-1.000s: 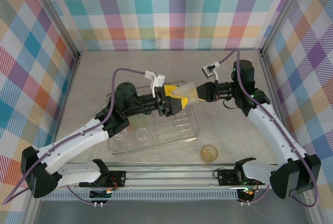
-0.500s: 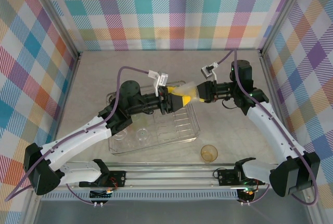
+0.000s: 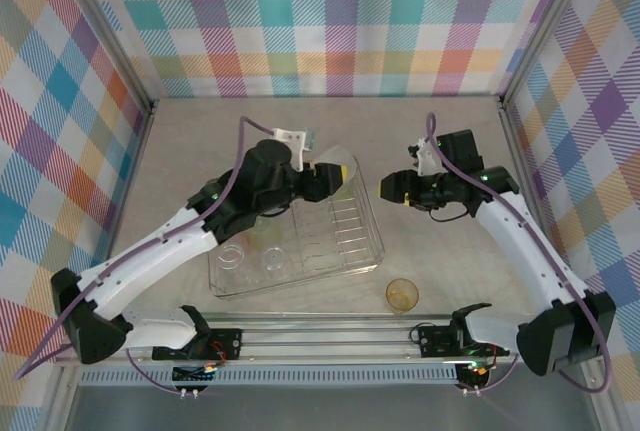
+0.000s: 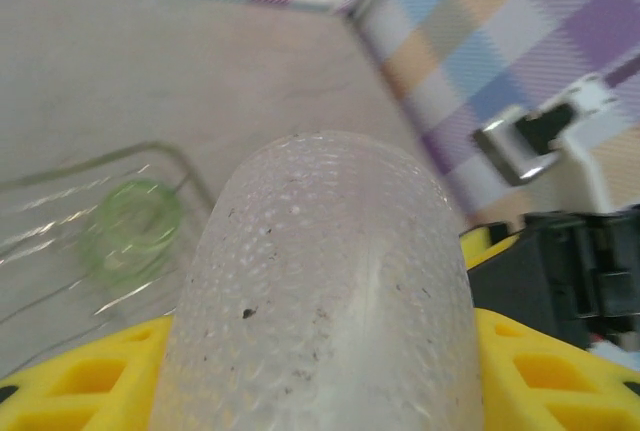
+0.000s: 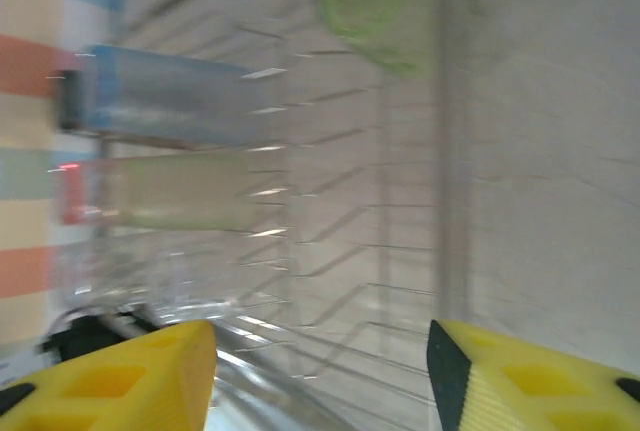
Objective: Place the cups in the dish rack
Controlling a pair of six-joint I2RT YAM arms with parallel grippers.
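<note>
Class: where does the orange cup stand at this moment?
Top view: the orange cup stands on the table, just right of the dish rack's near right corner, beside the front rail.

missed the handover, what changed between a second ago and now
The clear dimpled plastic cup changed hands: the left gripper shut on it, and the right gripper let go and opened. The left arm then drew the cup away to the left, leaving a gap to the right gripper. The silver wire dish rack and the small orange plastic cup stayed put.
</note>
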